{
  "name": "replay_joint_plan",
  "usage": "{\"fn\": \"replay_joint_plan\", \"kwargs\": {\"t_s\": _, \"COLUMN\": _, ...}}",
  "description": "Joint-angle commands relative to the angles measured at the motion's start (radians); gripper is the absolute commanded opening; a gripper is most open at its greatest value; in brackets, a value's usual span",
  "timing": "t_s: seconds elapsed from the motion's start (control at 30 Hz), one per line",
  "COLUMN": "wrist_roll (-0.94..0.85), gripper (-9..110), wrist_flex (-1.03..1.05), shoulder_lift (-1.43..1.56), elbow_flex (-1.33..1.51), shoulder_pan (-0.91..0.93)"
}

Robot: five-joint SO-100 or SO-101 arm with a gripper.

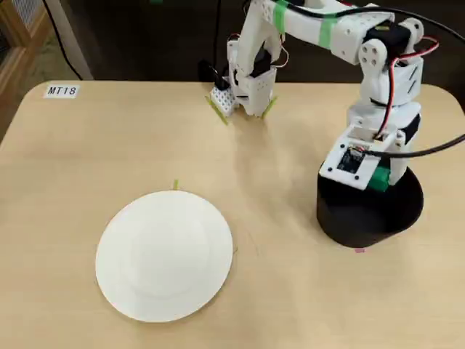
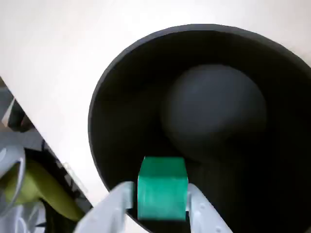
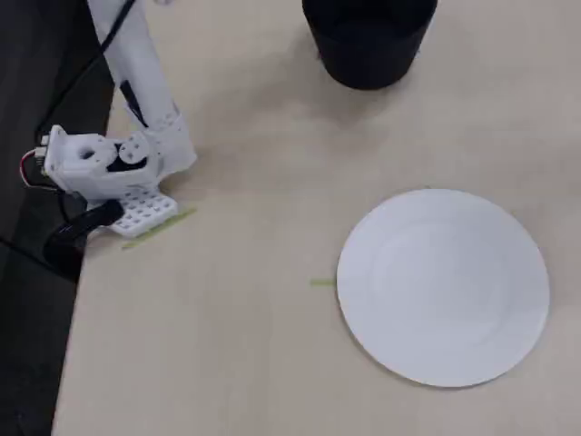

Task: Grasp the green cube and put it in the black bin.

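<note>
green cube [image 2: 162, 188] sits pinched between the two fingers of the gripper [image 2: 162, 204], directly above the open mouth of the black bin [image 2: 121, 121]; only the wrist view shows this grip. in a fixed view the cube [image 1: 378, 179] peeks out above the bin [image 1: 369, 211], with the white plate [image 1: 165, 255] well apart. in a fixed view the bin [image 3: 368, 41] appears without gripper or cube.

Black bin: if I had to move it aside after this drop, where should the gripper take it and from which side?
Probably by the rim. The black bin is round and looks too wide to span, so pinch one wall from above, one finger inside, one outside. The side toward the white plate looks clearest. First the gripper must release the green cube.
</note>
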Motion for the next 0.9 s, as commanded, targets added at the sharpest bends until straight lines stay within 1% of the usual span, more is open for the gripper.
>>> {"fn": "replay_joint_plan", "kwargs": {"t_s": 0.0, "wrist_roll": 0.002, "gripper": 38, "wrist_flex": -0.003, "shoulder_lift": 0.005, "elbow_flex": -0.002, "shoulder_pan": -0.006}}
{"fn": "replay_joint_plan", "kwargs": {"t_s": 0.03, "wrist_roll": 0.006, "gripper": 39, "wrist_flex": -0.008, "shoulder_lift": 0.005, "elbow_flex": -0.002, "shoulder_pan": -0.008}}
{"fn": "replay_joint_plan", "kwargs": {"t_s": 0.3, "wrist_roll": 0.031, "gripper": 33, "wrist_flex": -0.008, "shoulder_lift": -0.005, "elbow_flex": -0.002, "shoulder_pan": -0.006}}
{"fn": "replay_joint_plan", "kwargs": {"t_s": 0.37, "wrist_roll": 0.051, "gripper": 25, "wrist_flex": -0.008, "shoulder_lift": -0.009, "elbow_flex": -0.002, "shoulder_pan": -0.006}}
{"fn": "replay_joint_plan", "kwargs": {"t_s": 0.43, "wrist_roll": 0.077, "gripper": 5, "wrist_flex": -0.008, "shoulder_lift": -0.009, "elbow_flex": -0.002, "shoulder_pan": -0.003}}
{"fn": "replay_joint_plan", "kwargs": {"t_s": 0.47, "wrist_roll": 0.086, "gripper": 0, "wrist_flex": -0.008, "shoulder_lift": -0.009, "elbow_flex": -0.003, "shoulder_pan": -0.003}}
{"fn": "replay_joint_plan", "kwargs": {"t_s": 0.57, "wrist_roll": 0.163, "gripper": 0, "wrist_flex": -0.006, "shoulder_lift": 0.002, "elbow_flex": -0.011, "shoulder_pan": 0.020}}
{"fn": "replay_joint_plan", "kwargs": {"t_s": 0.67, "wrist_roll": 0.259, "gripper": 0, "wrist_flex": -0.006, "shoulder_lift": 0.049, "elbow_flex": -0.002, "shoulder_pan": 0.094}}
{"fn": "replay_joint_plan", "kwargs": {"t_s": 0.77, "wrist_roll": 0.310, "gripper": 0, "wrist_flex": 0.012, "shoulder_lift": 0.112, "elbow_flex": 0.002, "shoulder_pan": 0.227}}
{"fn": "replay_joint_plan", "kwargs": {"t_s": 0.87, "wrist_roll": 0.350, "gripper": 0, "wrist_flex": 0.052, "shoulder_lift": 0.186, "elbow_flex": 0.011, "shoulder_pan": 0.411}}
